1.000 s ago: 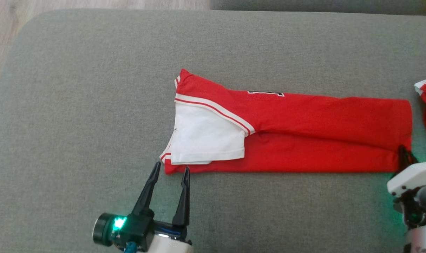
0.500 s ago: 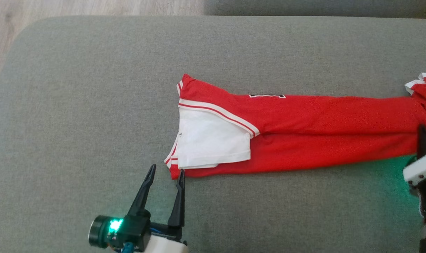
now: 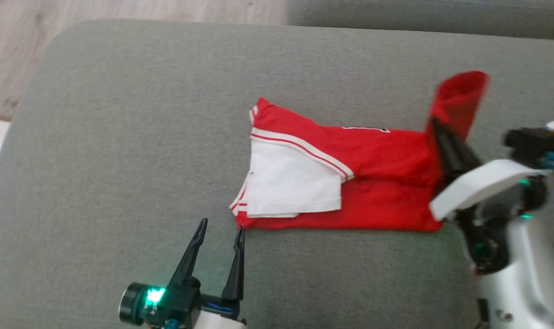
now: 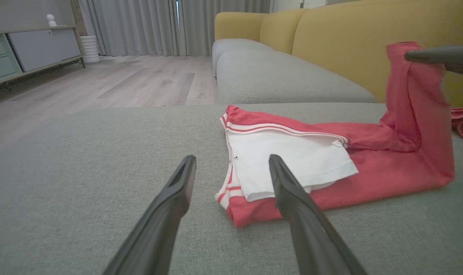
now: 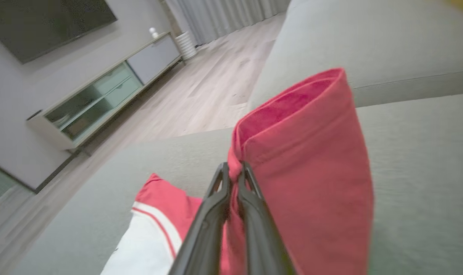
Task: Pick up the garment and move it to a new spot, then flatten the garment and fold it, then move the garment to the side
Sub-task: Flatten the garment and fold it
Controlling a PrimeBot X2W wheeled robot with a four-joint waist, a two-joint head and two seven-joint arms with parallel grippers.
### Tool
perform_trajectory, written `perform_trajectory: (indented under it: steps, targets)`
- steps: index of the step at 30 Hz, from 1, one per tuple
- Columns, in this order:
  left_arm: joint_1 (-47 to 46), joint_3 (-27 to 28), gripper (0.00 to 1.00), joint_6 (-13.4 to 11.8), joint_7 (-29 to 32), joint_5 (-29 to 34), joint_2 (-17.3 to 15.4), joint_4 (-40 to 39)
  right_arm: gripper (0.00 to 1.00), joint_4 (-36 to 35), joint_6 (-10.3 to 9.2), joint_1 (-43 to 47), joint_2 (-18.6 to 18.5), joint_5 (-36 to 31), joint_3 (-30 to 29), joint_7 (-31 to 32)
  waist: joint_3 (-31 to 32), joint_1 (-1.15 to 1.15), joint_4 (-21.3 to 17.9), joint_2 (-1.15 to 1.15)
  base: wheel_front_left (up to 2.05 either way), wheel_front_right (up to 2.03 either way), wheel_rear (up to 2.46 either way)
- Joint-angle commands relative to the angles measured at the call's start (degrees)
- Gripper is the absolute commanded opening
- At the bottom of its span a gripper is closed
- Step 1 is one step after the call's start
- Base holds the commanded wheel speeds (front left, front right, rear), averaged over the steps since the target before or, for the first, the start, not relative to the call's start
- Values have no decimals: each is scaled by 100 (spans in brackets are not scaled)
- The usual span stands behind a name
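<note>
1. Head: the right claw point(image 3: 434, 122) pinches the garment's point(image 3: 377, 183) right end, raised off the cushion point(image 3: 121, 137). The left claw point(image 3: 219, 226) gapes just short of its left end.
2. Left wrist: that claw is wide open, with the garment just ahead.
3. Right wrist: that claw is clamped tight on the raised red end.

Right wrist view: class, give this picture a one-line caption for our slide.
Right gripper shut on the red garment, holding its end raised above the grey cushion.

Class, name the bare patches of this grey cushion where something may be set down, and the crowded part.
Bare: cushion left of the garment, and the strip beyond it. Crowded: right side, where the right end effector grips the garment's raised end.
</note>
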State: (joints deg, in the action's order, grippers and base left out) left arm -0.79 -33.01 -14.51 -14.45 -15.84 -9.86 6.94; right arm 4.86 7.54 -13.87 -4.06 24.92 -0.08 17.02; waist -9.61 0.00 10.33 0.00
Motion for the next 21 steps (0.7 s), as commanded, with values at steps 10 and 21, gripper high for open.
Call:
perform_trajectory:
  steps: [10,21]
  targets:
    - [-90,274,100,120,-54,121,149,-108,0,509,-5,-841,115,238,1558,-133,-55,0,751,0,0,0,0]
    - [-72,332,100,211,-55,176,279,-49,0,1219,-5,-1129,117,569,2555,-304,-131,0,1156,0,0,0,0]
